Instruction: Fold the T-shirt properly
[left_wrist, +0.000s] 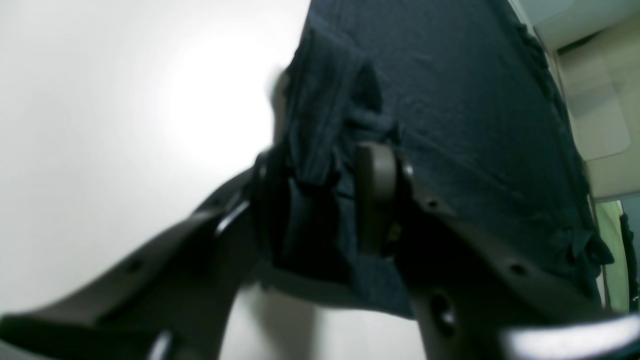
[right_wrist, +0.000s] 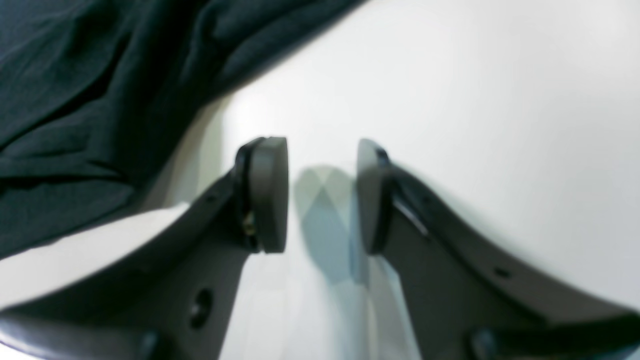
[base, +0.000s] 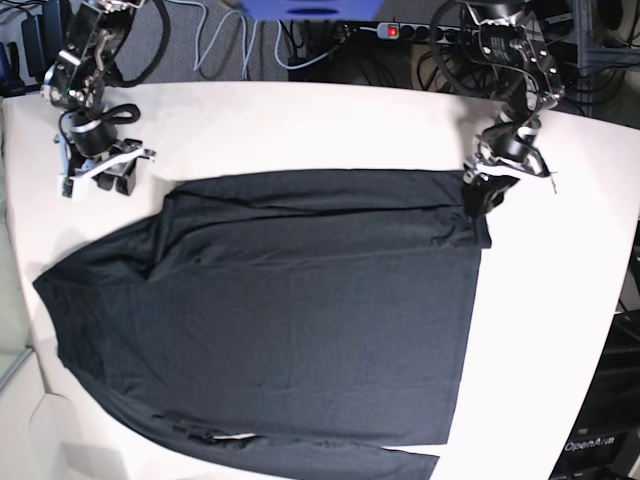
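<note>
The black T-shirt (base: 300, 310) lies spread flat over the white table (base: 560, 300), hem toward the front edge. At its far right corner my left gripper (base: 487, 192) is closing on a bunched fold of the cloth. The left wrist view shows that fold (left_wrist: 310, 165) between the pads (left_wrist: 375, 200), with the rest of the T-shirt (left_wrist: 475, 100) stretching away. My right gripper (base: 100, 180) hovers over bare table just beyond the shirt's far left corner, not touching it. It is open (right_wrist: 320, 195) with nothing between its pads (right_wrist: 270, 195); the T-shirt (right_wrist: 75, 100) fills that view's upper left.
Cables and a power strip (base: 400, 30) run along the table's back edge. The table's curved right edge (base: 615, 300) drops off toward a dark unit (base: 600, 440). Bare table shows behind the shirt and on its right.
</note>
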